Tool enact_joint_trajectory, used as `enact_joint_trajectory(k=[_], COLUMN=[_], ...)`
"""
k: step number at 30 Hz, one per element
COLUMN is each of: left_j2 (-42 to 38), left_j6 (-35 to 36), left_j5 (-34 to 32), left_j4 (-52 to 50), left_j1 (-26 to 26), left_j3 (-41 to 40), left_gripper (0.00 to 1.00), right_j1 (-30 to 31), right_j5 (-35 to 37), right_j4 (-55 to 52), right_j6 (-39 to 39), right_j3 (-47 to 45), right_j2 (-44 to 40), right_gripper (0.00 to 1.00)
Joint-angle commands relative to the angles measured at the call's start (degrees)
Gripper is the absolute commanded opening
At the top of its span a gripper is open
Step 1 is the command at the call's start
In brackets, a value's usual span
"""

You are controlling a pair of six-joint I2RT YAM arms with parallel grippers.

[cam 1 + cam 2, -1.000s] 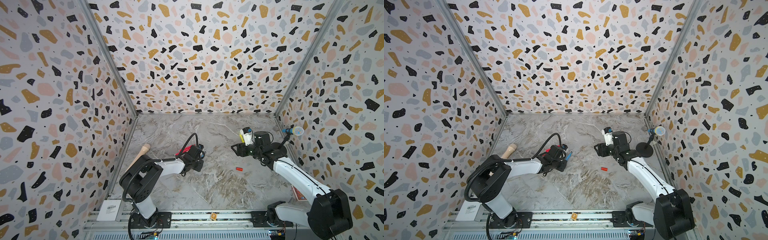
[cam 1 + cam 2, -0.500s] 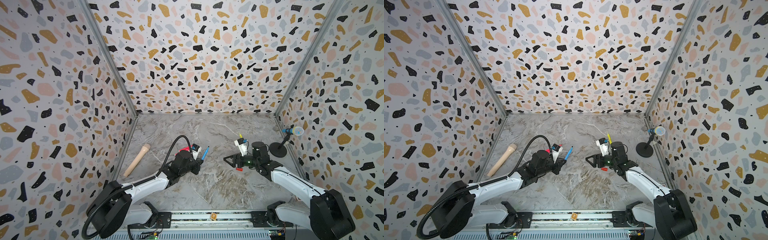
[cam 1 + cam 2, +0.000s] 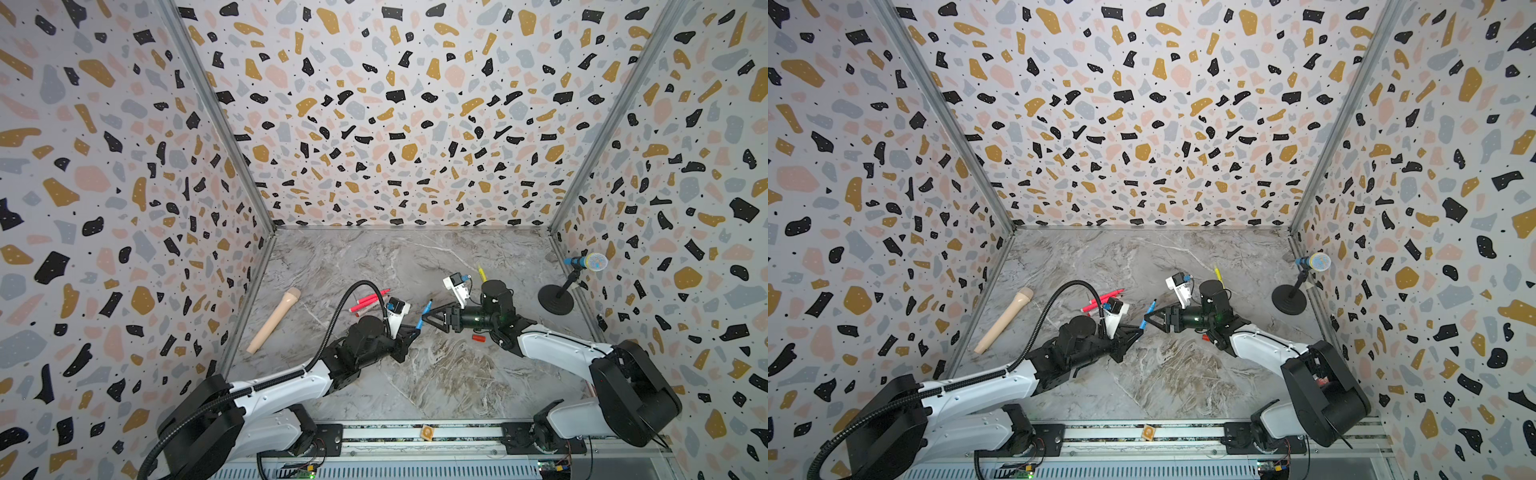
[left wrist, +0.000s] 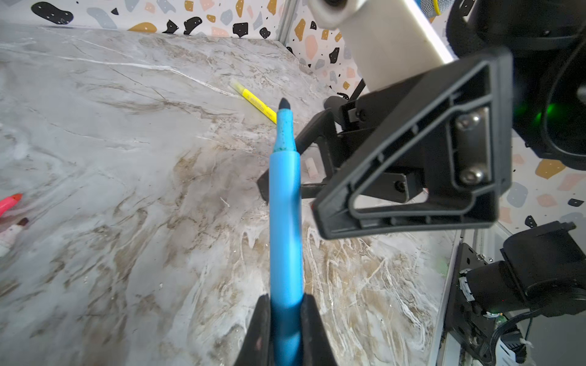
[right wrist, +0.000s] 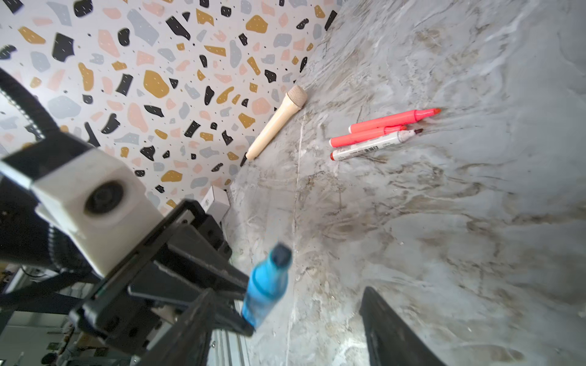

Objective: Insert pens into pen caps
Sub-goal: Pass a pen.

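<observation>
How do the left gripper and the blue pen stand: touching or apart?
Touching. The left wrist view shows the left gripper closed on the blue pen, both jaws pressed against its barrel with no gap.

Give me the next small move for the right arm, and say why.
Probably close the right gripper gently on the blue pen. The left gripper clamps its lower end, its tip is bare, and in the right wrist view the open fingers appear to straddle its barrel. No cap is held; the red cap lies on the table.
</observation>
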Motion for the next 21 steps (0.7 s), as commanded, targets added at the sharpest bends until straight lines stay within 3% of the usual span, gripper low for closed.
enact_joint_trajectory(k=[1, 2, 6, 8, 12, 21], left_j2=[0.4, 0.7, 1.0, 1.0, 1.8, 3.8], left_j6=[-0.7, -0.7, -0.7, -0.7, -0.5, -0.7], left_j5=[0.1, 0.2, 1.0, 1.3, 2.6, 4.1], left_j4=[3.9, 4.1, 5.0, 5.2, 4.5, 5.1], left_j1=[-0.6, -0.6, -0.9, -0.9, -0.9, -1.0], left_j3=[0.3, 0.3, -0.1, -0.2, 0.5, 2.1], left_gripper=[0.05, 0.05, 0.05, 0.08, 0.33, 0.35], right_j1=[1.2, 1.4, 1.7, 1.8, 2.3, 3.6], right_j5=[-0.7, -0.6, 0.5, 0.6, 1.1, 0.6], right_j4=[3.4, 3.5, 3.2, 2.9, 1.5, -0.2], right_j6=[1.5, 1.5, 1.2, 0.8, -0.3, -1.5], right_j3=[3.4, 3.5, 3.1, 2.8, 2.6, 2.7], right_j2=[0.9, 1.1, 1.0, 0.8, -0.1, -1.5], right_gripper=[0.64, 0.59, 0.2, 0.1, 0.06, 0.03])
